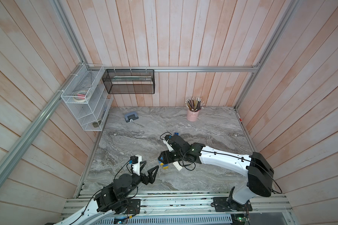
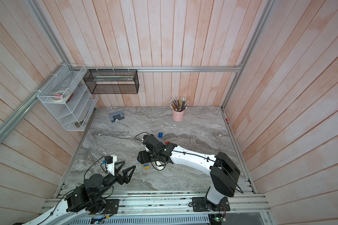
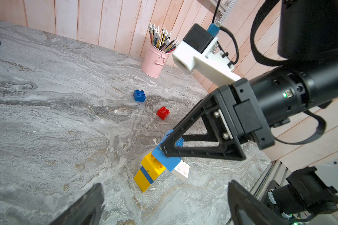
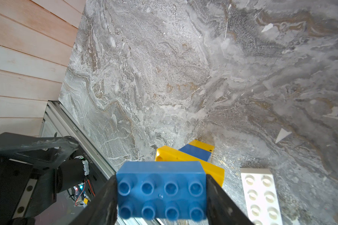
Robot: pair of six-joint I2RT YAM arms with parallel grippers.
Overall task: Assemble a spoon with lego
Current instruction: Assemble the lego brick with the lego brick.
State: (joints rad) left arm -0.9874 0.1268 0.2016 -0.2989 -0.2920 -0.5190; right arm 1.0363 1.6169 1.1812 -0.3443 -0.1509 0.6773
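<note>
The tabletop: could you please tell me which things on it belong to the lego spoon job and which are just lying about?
Job: oblong blue brick, yellow-and-blue stack, white brick, square blue brick, red brick.
Lying about: pink pencil cup, hole punch, white wire rack, black mesh basket.

White brick [image 4: 260,196] cut off at the view's edge, red brick [image 2: 167,143] mostly hidden — behind right arm [image 2: 191,157]

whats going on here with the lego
The right gripper is shut on an oblong blue brick, holding it tilted just above the yellow-and-blue stack. The left gripper hangs open nearby, holding nothing. A white brick lies beside the stack; a red brick and a small blue brick sit apart.
</note>
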